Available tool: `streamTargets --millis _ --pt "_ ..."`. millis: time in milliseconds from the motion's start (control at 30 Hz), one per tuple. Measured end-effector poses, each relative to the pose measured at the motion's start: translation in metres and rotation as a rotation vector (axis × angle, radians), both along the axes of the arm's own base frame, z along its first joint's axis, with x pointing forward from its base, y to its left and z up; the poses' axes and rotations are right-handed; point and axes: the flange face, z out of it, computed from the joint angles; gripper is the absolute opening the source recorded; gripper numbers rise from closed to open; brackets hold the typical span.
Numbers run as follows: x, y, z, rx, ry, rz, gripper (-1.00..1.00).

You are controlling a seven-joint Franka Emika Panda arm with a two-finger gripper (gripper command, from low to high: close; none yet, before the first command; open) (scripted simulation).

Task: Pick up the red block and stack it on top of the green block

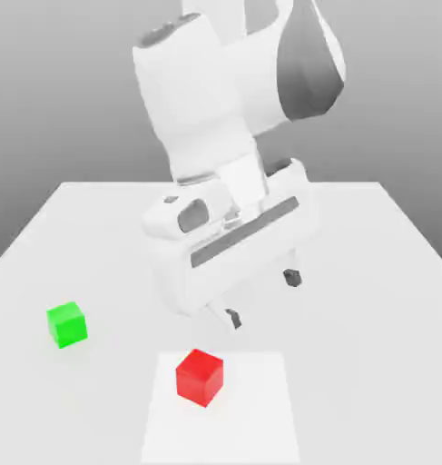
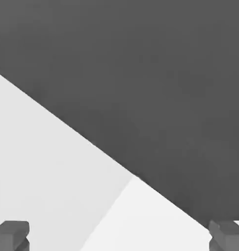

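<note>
We see the claw (image 1: 263, 298) hanging above the table (image 1: 369, 300) with its two fingers spread wide apart and nothing between them; in the hand view the dark fingertips (image 2: 12, 235) sit at the far edges of the picture, which agrees.

The red block (image 1: 200, 376) lies below the claw and a little nearer the exterior camera, resting on a paler square patch (image 1: 260, 409) of the table. The green block (image 1: 67, 324) sits well apart from it, off toward the exterior view's left of the claw, also flat on the table. Neither is touched.

We judge the red block to be light, rigid and not fragile, with smooth faces that could slip under a weak pinch. Its corner faces the exterior camera, so we would turn the claw to meet two opposite flat sides and close about the middle of their height, squarely, not across an edge.

The blocks' far sides and undersides are hidden from us. The arm's bulk covers much of the table behind the claw. The upper arm is cut off by the frame, and we cannot judge how high the fingertips hang above the surface.
</note>
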Motion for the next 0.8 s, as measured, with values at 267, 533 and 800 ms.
streamTargets --millis 267,533,800 --pt "-0.035 -0.014 -0.068 -0.152 0.048 0.189 0.0" --pt "-0.06 -0.052 -0.086 -0.319 0.034 0.31 0.0" --pt "-0.054 -0.043 -0.108 -0.339 0.014 0.344 0.0"
